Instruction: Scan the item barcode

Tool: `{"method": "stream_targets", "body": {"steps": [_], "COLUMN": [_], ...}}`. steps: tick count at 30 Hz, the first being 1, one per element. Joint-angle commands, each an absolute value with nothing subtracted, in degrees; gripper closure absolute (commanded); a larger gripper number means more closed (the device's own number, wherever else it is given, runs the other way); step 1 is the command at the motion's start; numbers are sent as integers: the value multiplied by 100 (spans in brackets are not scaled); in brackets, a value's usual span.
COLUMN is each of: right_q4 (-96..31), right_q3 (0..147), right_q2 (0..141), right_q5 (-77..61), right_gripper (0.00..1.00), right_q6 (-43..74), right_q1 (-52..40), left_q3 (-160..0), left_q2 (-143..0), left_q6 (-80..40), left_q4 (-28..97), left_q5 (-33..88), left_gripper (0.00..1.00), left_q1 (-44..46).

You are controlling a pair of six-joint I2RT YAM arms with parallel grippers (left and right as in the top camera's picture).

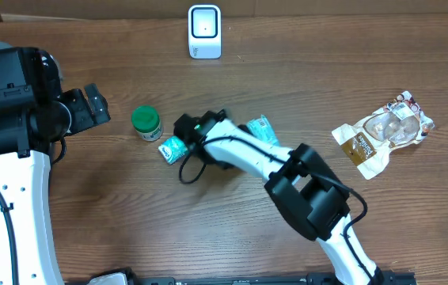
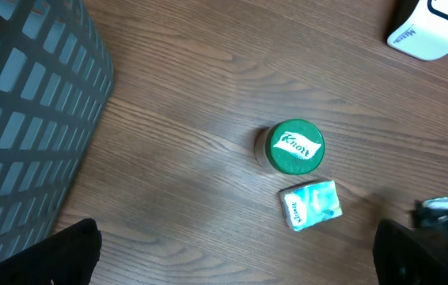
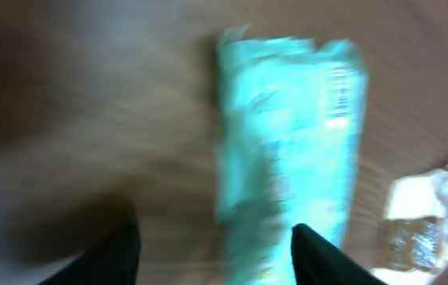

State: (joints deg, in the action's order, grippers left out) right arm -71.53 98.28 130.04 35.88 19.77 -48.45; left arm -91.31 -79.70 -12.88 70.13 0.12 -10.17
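Fingers [image 3: 121, 253] of right gripper [image 3: 216, 237] dark at the bottom of the blurred right wrist view, standing apart, clamped on nothing. Teal packet [image 3: 287, 142] flat on the wood just ahead, lower end reaching in between the fingers, close to one and clear of the other. Printed bars faint near its upper right corner. Cannot tell through the blur whether touched.

Left gripper [image 2: 240, 265] spread wide above bare table [image 2: 168, 198], holding nothing, only the finger corners showing in its own view.

From overhead, right arm [image 1: 248, 150] stretched from the near edge toward the middle of the table, hiding its own hand. Two teal packets, one on each side of it: jar-side packet [image 1: 173, 148] lying free, just beside green-lidded jar [image 1: 146, 120], and arm-side packet [image 1: 262, 129] partly tucked under the white link. The wrist view's packet is the arm-side one. Off to the right, well apart, snack bag [image 1: 384, 133]. Off to the left, grey basket [image 2: 26, 103] beside the left arm. Farthest back, white scanner [image 1: 205, 32] upright at the far edge, well apart from both packets.
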Motion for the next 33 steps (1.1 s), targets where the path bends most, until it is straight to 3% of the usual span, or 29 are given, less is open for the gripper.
{"method": "stream_targets", "body": {"steps": [1, 10, 15, 16, 21, 25, 33], "right_q4": [-7181, -8235, -8759, -8862, -8914, -8455, -7251], "right_q3": [10031, 11365, 11469, 11424, 10643, 10038, 9767], "right_q2": [12923, 12411, 12108, 12116, 12121, 12121, 12123], "right_q5": [2652, 1522, -248, -462, -930, -1275, -1612], "right_gripper": [40, 41, 20, 24, 72, 94, 96], "right_q6": [2119, 3575, 3559, 3417, 2652, 2602, 2375], "right_q1": [-4934, -4084, -2965, -2794, -2292, -2329, -2840], "left_q3": [-9164, -9164, -9164, -9164, -9164, -9164, -9164], "left_q2": [-7870, -7870, -7870, -7870, -7870, -7870, -7870], "left_q6": [-1155, -1155, -1155, -1155, -1155, -1155, -1155], "left_q4": [7008, 7006, 7008, 7008, 7008, 7008, 7008], "left_q5": [-60, -60, -60, -60, -60, -60, -60], "left_gripper": [1, 1, 0, 0, 0, 0, 1], "left_q1": [-1048, -1048, -1048, -1048, -1048, -1048, -1048]}}
